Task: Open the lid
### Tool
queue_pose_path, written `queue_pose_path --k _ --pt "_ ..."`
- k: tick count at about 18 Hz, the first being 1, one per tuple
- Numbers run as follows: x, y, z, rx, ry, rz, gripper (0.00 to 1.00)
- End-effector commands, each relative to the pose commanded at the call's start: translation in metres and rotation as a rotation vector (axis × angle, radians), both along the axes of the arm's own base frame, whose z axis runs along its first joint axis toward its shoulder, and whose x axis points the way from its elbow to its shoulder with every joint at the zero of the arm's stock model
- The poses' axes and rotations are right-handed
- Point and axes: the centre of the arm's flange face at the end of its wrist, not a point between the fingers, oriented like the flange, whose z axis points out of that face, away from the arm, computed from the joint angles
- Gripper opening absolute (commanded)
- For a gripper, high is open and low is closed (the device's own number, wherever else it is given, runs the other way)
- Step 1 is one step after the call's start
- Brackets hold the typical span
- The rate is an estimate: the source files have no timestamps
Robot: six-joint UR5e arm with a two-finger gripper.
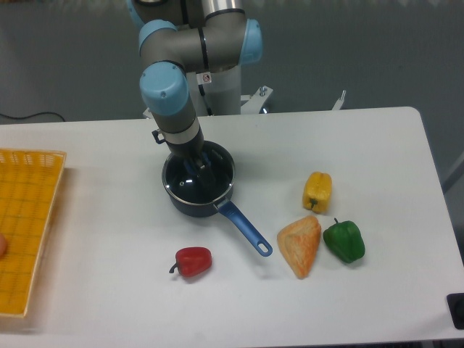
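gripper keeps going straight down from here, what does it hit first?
Most likely the lid on the saucepan, at or near its centre knob. The gripper points down right above it; the single view does not show the remaining gap.
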Motion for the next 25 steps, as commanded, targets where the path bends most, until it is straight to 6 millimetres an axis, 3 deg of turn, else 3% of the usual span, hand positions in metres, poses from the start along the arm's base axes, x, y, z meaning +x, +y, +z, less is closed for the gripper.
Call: queue_pose_path --k 11,18,25 --pt "0.0015 -0.0006 -0.0014 -0.007 -0.006 -0.002 0.99" --pt "-0.0003 -0.0008 0.0009 -0.021 -0.017 0.003 0.7" --pt "-0.0015 0.0006 0.0053 -0.032 -0.026 0.005 0.58"
